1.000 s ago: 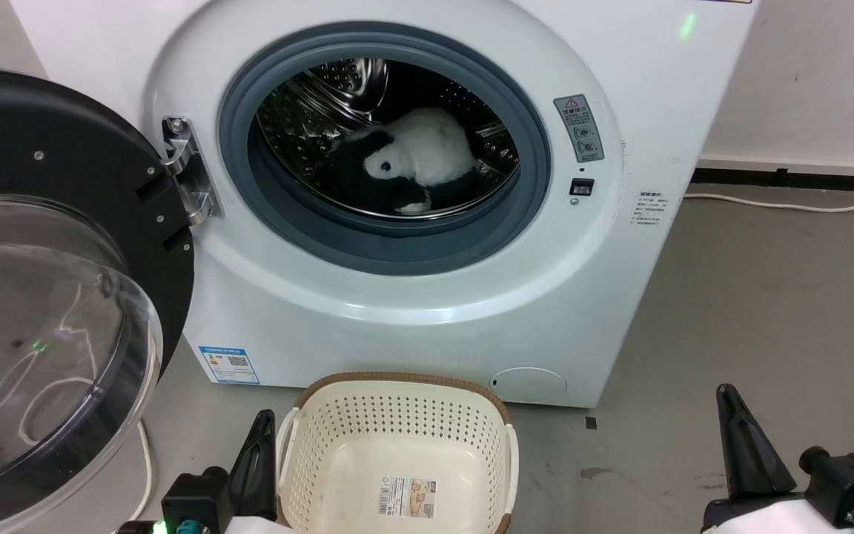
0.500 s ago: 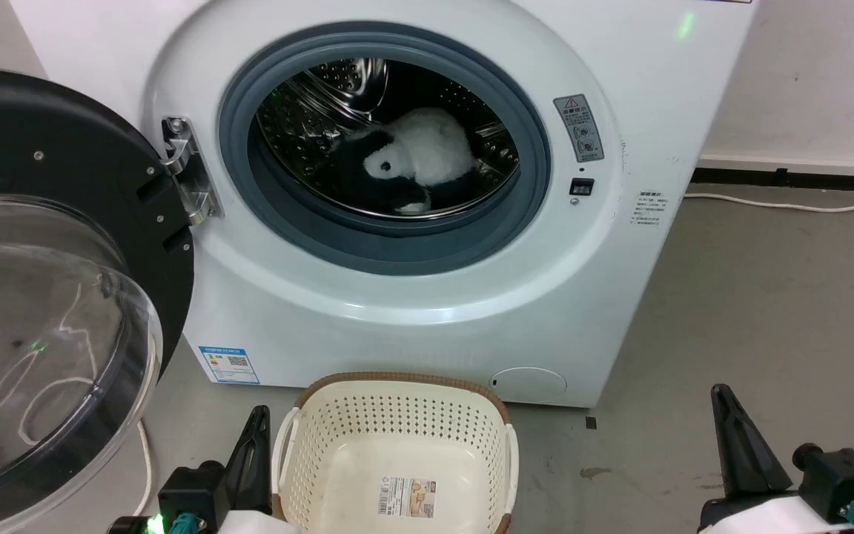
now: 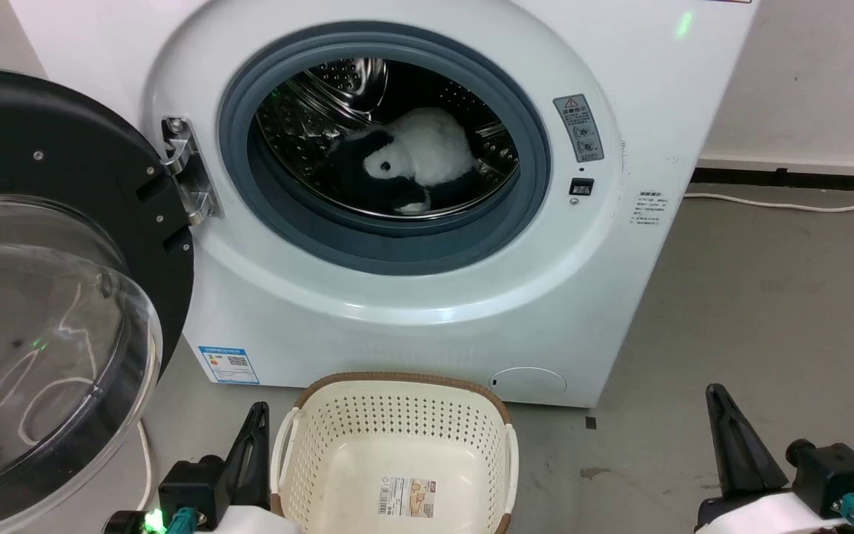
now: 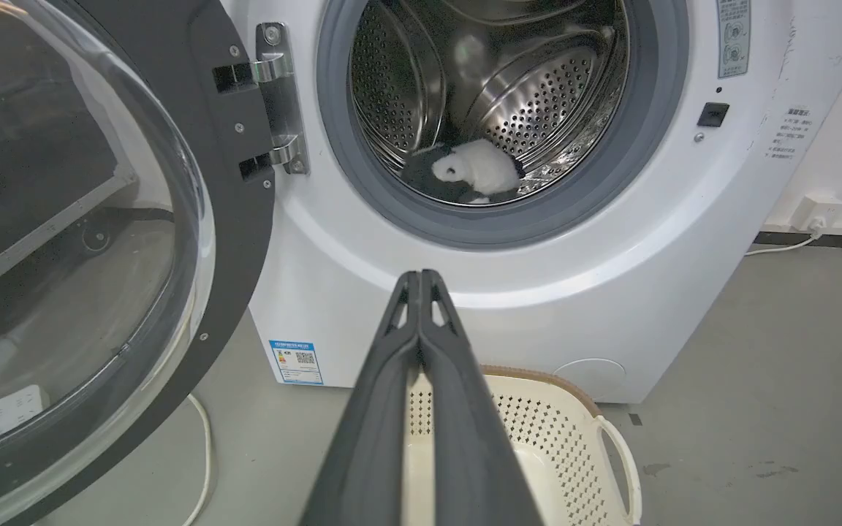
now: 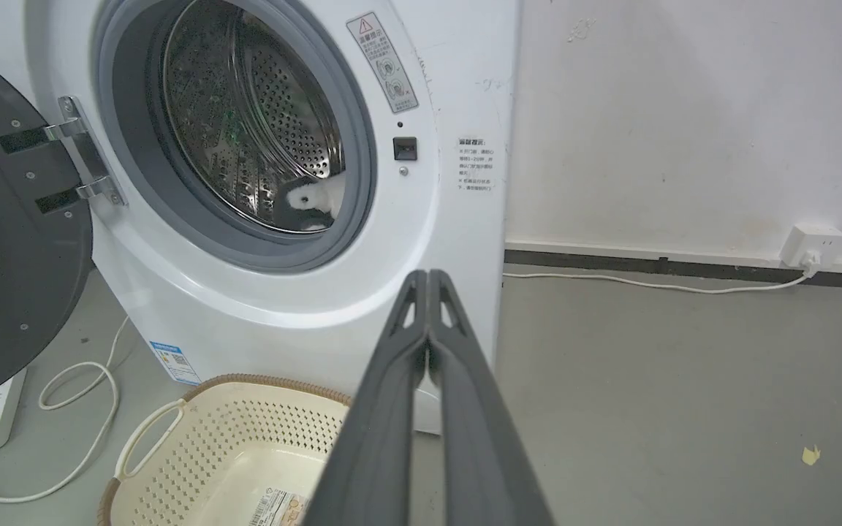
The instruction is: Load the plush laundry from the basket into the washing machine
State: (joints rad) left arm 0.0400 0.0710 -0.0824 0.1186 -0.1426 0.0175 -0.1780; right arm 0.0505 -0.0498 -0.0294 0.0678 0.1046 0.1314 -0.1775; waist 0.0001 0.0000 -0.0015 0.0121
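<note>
The door [image 3: 41,297] of the washing machine [image 3: 620,282] stands swung fully open at the left, carried on a metal hinge [image 3: 188,174]. Its black rim frames a clear domed window.

The left gripper [image 3: 258,408] sits low, just beside the left handle of the basket [image 3: 397,384]; whether it touches the handle cannot be determined. In the left wrist view its two dark fingers are pressed together along their length and hold nothing.

The basket stands upright on the floor [image 3: 768,311], directly in front of the washing machine and near its base. Its perforated cream walls and the label [image 3: 406,495] on its bottom are exposed.

Above the basket, the grey seal [image 3: 390,252] rings the open port. The plush laundry [image 3: 431,152] lies inside the steel drum [image 3: 308,119], on the lower part of the drum wall, with its white body uppermost and its black parts beneath.

The right gripper [image 3: 712,391] sits low, well to the right of the basket, above bare floor. In the right wrist view its fingers are closed against each other and hold nothing.

A white cable [image 3: 790,205] runs along the far edge of the floor, beside the wall [image 3: 805,74].
</note>
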